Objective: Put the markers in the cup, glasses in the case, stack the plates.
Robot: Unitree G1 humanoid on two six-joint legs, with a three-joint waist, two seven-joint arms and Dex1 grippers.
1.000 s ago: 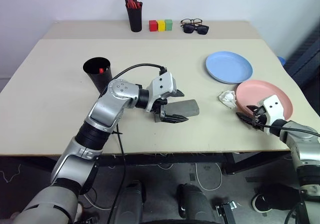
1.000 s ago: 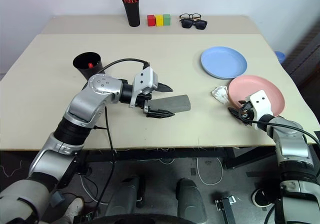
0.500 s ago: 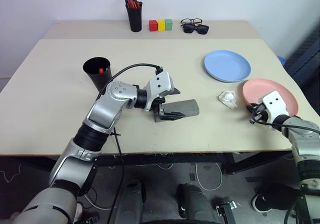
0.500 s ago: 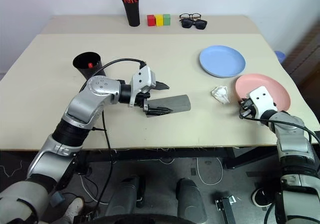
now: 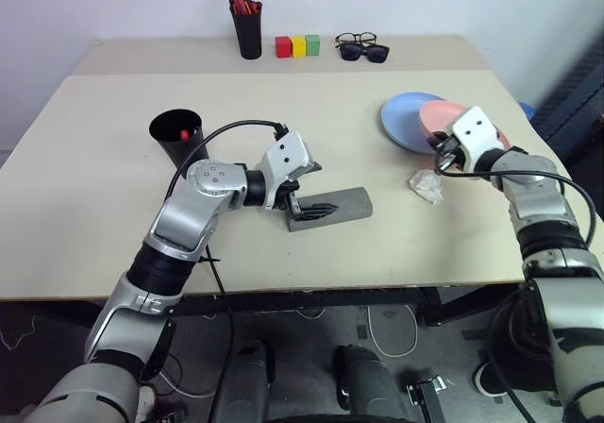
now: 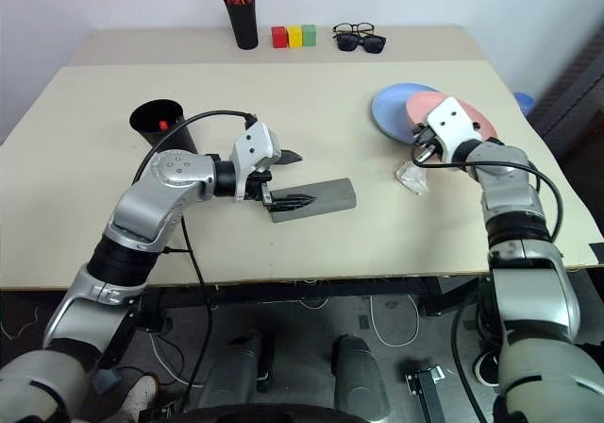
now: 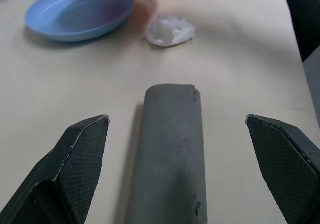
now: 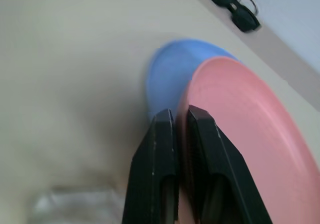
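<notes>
My right gripper (image 5: 442, 155) is shut on the rim of the salmon pink plate (image 8: 240, 114). It holds that plate tilted in the air, partly over the light blue plate (image 5: 400, 121), which lies on the table. The grey case (image 5: 332, 207) lies closed near the table's middle. My left gripper (image 7: 185, 149) is open, one finger on each side of the case's near end. The black cup (image 5: 177, 135) stands to the left with a red marker (image 5: 184, 133) showing inside. The glasses are at the back of the table.
A crumpled white wad (image 5: 427, 185) lies just below the plates. Along the back stand a black pen holder (image 5: 248, 28) with red-orange pens, three coloured blocks (image 5: 293, 46), and a clear pair beside dark sunglasses (image 5: 363, 51). The table's right edge is close to the plates.
My right gripper closed on the pink plate, lifted it off the table at the right and carried it up and leftward over the blue plate. The left gripper stayed open at the case.
</notes>
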